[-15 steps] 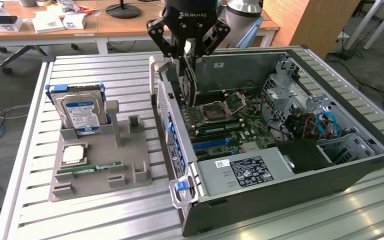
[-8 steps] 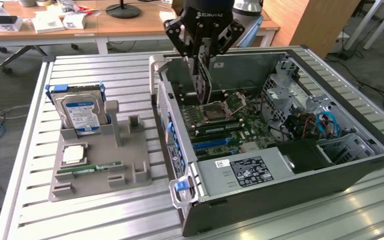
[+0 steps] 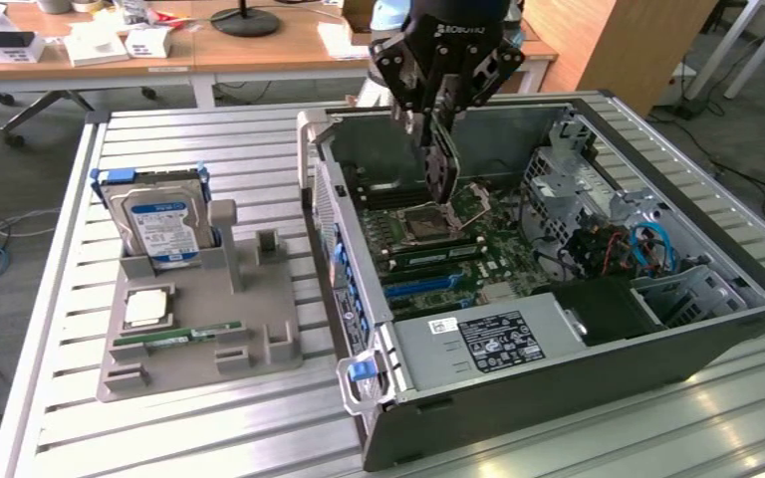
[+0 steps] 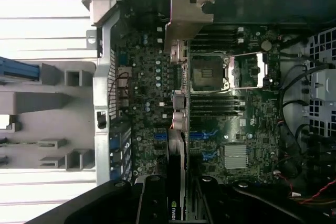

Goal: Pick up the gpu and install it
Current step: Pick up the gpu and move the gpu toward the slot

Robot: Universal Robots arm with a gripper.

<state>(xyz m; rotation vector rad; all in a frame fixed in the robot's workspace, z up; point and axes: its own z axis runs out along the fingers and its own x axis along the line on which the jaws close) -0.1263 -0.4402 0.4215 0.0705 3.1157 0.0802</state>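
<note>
Gripper: black two-fingered gripper in the upper centre of the exterior view, pointing down into the open computer case.
Grip: the fingers are clamped on the gpu, one against each face of its top edge.
Gpu, exterior view: it hangs upright and edge-on directly beneath the gripper, inside the case. Its lower end is over the motherboard, close to the CPU socket. Whether it touches the board cannot be told.
Gpu, wrist view: a thin dark strip runs away from the fingers. Its silvery bracket is at the far end, near the case wall.
Motherboard: lies flat on the case floor, with the socket's metal frame visible beside the card.
Holder: a grey fixture on the slatted table, at the exterior view's left, well apart from the gripper.
Holder contents: a blue-labelled hard drive stands upright, and a green memory stick lies flat.
</note>
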